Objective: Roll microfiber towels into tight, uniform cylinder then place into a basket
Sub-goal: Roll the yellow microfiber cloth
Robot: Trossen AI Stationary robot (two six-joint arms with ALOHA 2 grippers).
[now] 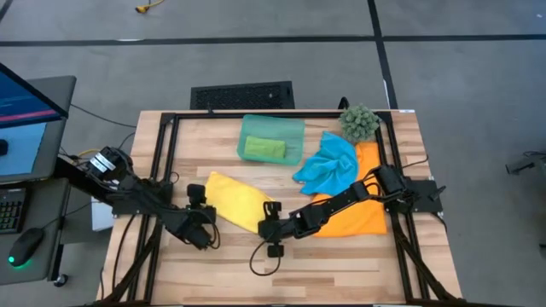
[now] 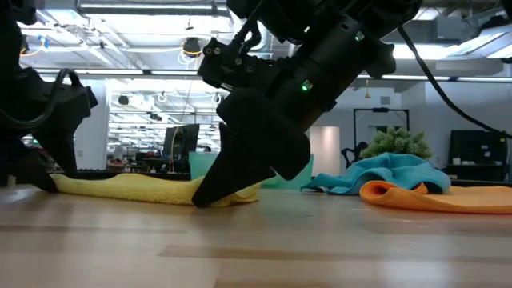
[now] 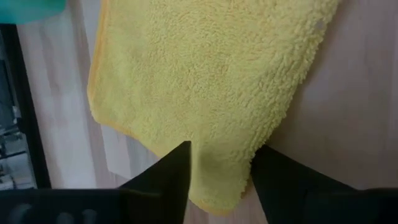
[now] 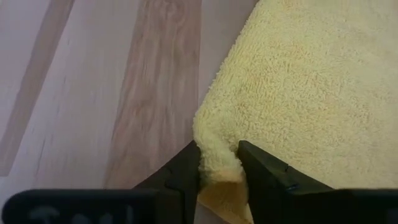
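Closing on one near corner of soft, fluffy yellow microfiber towel (image 4: 298,81) between right gripper (image 4: 219,163) fingers; straddled the opposite corner with left gripper (image 3: 221,165), jaws spread. Lay flat mid-table. Judged light, limp, non-slippery: best gripped at corners, kept taut for rolling.

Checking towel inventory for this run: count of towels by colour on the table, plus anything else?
Yellow towel: 1, a gripper at each near corner
Green towel: 1, in the basket
Blue towel: 1
Orange towel: 1
Basket: 1
Plant ball: 1
Total: 6
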